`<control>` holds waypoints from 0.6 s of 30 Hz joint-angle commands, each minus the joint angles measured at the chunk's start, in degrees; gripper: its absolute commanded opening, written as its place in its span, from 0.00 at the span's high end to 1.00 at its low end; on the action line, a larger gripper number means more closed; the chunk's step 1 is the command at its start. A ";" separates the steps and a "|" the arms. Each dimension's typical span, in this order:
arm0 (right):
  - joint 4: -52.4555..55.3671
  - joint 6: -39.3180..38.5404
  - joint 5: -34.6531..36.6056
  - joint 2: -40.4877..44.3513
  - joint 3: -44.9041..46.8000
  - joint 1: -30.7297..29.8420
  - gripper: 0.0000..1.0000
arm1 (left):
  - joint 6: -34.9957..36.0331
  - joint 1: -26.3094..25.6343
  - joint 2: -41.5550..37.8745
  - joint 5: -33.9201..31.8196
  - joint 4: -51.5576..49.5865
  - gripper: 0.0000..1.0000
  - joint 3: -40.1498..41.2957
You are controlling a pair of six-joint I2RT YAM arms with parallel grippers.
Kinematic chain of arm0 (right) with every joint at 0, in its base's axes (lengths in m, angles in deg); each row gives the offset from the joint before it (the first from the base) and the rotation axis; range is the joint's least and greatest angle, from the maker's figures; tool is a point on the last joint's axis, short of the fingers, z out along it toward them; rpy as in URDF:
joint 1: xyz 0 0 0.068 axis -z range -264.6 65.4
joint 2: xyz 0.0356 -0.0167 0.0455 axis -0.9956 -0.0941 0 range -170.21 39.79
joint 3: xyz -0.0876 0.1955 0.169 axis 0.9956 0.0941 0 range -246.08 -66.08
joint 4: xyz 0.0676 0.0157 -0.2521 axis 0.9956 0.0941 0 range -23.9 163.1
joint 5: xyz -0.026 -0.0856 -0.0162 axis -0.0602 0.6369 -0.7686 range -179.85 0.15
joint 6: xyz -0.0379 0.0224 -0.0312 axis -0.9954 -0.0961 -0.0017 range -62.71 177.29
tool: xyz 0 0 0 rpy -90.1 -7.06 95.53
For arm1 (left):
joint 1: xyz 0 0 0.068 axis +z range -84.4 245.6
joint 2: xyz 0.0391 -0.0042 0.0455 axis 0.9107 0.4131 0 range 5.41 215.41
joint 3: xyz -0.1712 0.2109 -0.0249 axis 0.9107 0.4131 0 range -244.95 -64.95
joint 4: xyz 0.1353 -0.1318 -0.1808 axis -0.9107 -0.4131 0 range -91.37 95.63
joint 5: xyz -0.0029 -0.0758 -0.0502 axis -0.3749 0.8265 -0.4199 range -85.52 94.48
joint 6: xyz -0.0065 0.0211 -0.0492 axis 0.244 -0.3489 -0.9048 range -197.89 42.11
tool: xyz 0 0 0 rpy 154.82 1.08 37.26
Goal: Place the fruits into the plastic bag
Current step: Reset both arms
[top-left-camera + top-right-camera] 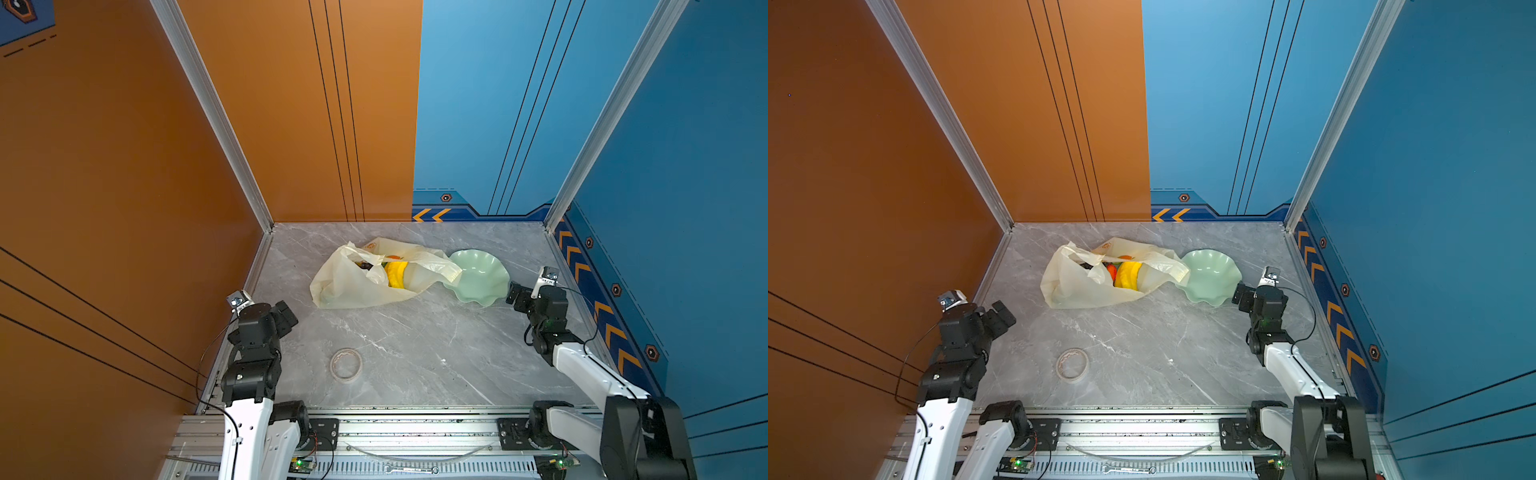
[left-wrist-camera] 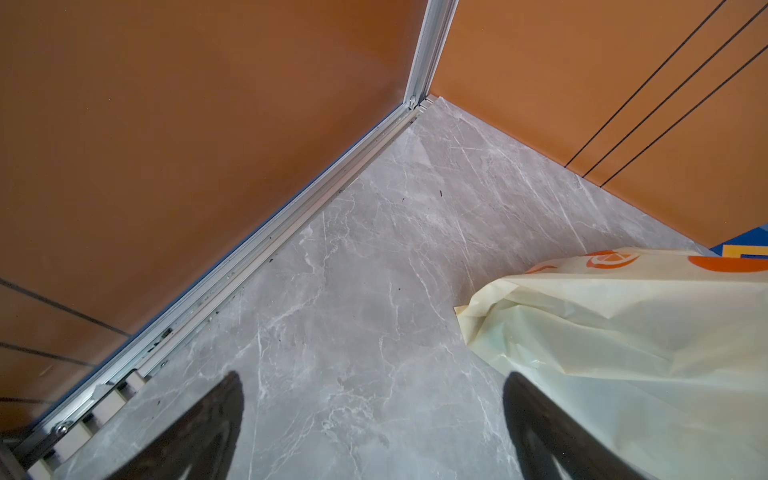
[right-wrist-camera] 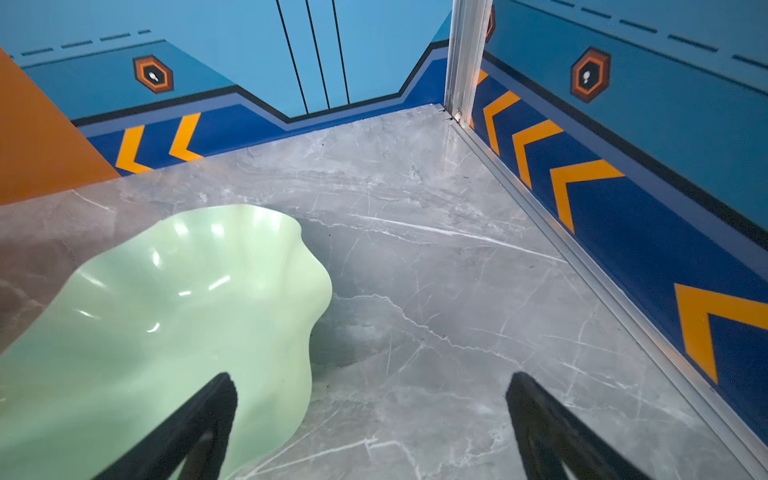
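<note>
The cream plastic bag (image 1: 353,286) lies crumpled at the back middle of the table in both top views, its mouth gaping toward the dish. Inside it show the yellow banana bunch (image 1: 395,274), a red-orange fruit (image 1: 1111,272) and dark grapes (image 1: 365,265); other fruits are hidden by the plastic. My left gripper (image 1: 286,318) hangs open near the left wall, in front and left of the bag, apart from it. In the left wrist view the bag (image 2: 623,332) lies beside one finger. My right gripper (image 1: 515,295) is open and empty, just right of the dish.
A pale green wavy-edged dish (image 1: 478,276) stands empty to the right of the bag, touching its handle; it also fills the right wrist view's side (image 3: 145,324). A tape roll (image 1: 345,364) lies front left of centre. Walls close in on three sides.
</note>
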 commanded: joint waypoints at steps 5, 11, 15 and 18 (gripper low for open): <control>-16.48 -2.52 0.39 -10.54 1.26 0.41 0.00 | 5.79 0.47 1.16 -1.26 11.20 0.02 5.45; -22.27 -2.75 -0.99 -15.16 2.00 -0.03 0.00 | 9.32 0.50 0.06 -0.99 23.84 0.02 12.36; -26.96 -3.00 -1.19 -16.51 3.75 -0.19 0.00 | 11.21 0.47 2.26 -1.09 30.03 0.02 16.21; -29.10 -3.21 -1.34 -17.53 4.51 -0.29 0.00 | 10.66 0.48 4.91 -0.08 35.75 0.02 18.44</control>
